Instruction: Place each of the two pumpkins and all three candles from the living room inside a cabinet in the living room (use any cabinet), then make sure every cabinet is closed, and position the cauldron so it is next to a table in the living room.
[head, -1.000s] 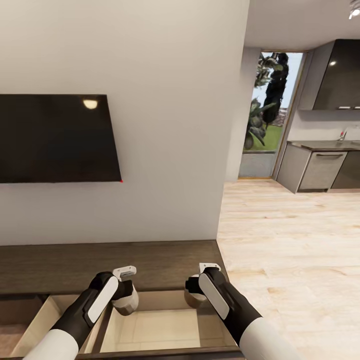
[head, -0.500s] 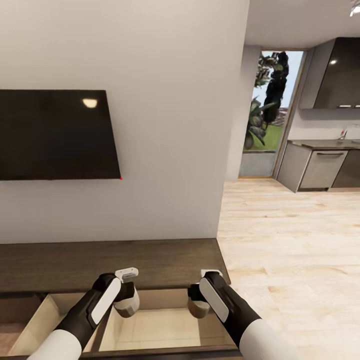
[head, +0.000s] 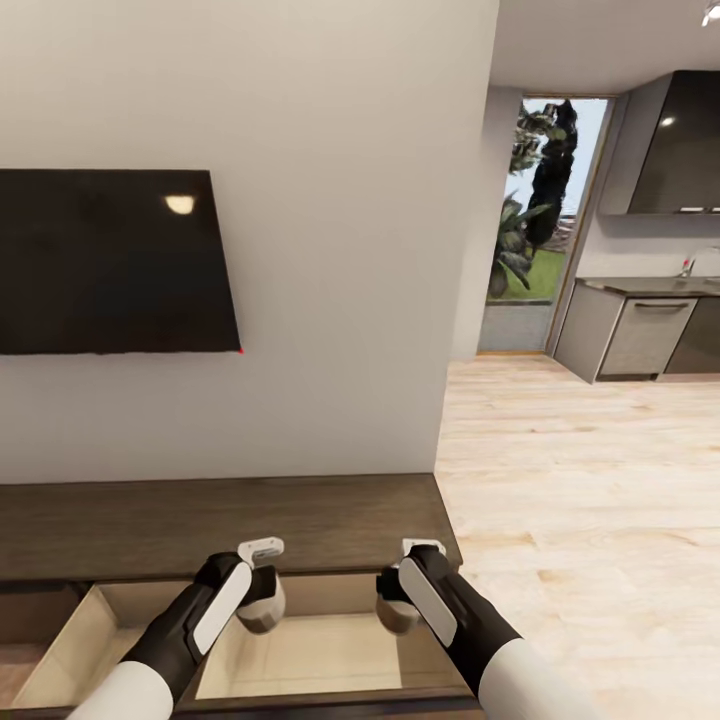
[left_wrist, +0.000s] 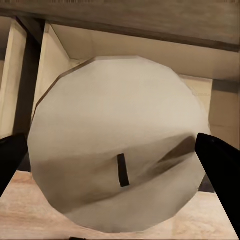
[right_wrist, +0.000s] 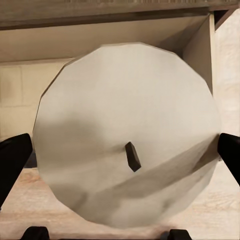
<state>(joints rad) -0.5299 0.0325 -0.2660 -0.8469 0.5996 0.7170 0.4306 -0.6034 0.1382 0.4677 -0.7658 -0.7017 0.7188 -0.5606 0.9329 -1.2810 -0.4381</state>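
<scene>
1. Candles fill both hands: the left gripper (head: 262, 608) is clamped on one candle (left_wrist: 117, 145), its dark fingers (left_wrist: 220, 162) pressed against the pale sides, and the right gripper (head: 398, 605) is clamped the same way on a second candle (right_wrist: 127, 135).

2. Both loads hang over the open drawer (head: 330, 655) of the dark-brown cabinet (head: 200, 520), whose pale beige inside lies beneath the candles in both wrist views.

3. Compared with a second ago, the left candle sits only slightly further to the right, over the same part of the drawer.

4. The right candle has barely moved, and is still over the opening.

5. The whole head view has shifted too, with the black screen (head: 110, 260) higher on the wall, so part of that change is the camera and not the arms.

6. My reading is that the arms are lining up for release; the candles appear to be above the drawer floor, not yet resting on it, though the gap is hard to judge.

7. Once let go, two of the three candles would be stored; the drawer is yet to be shut.
</scene>
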